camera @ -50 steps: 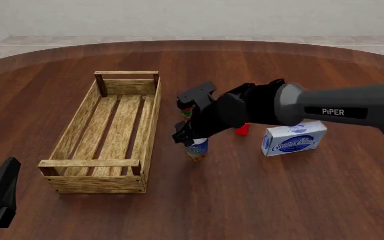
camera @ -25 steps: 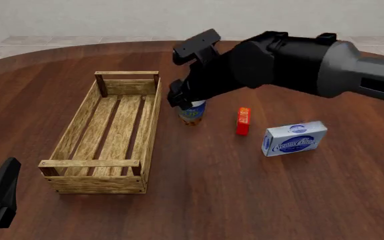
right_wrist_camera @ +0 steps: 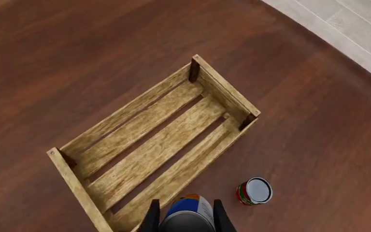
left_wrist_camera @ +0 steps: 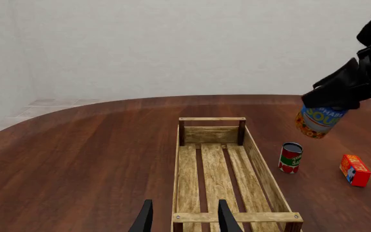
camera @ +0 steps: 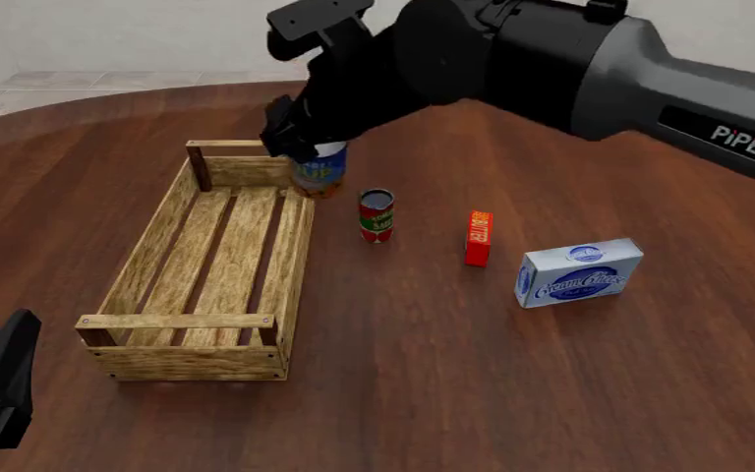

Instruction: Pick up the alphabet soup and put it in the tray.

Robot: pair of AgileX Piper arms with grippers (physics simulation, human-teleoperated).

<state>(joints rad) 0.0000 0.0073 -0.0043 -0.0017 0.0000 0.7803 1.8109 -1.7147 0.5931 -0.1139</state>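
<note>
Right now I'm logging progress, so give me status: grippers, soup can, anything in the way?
Right gripper shut on alphabet soup, airborne near tray's far right rail. Left gripper open, idle. Tray interior bare; small can stands outside.

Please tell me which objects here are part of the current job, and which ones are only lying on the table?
Part of the job:
- blue-labelled cylindrical soup can, held by the right gripper
- long light-wood slatted tray

Only lying about:
- small red and green can
- small red-orange box
- blue-and-white box

grey "piper" arm [camera: 692, 88], black hand [camera: 302, 147]
</note>
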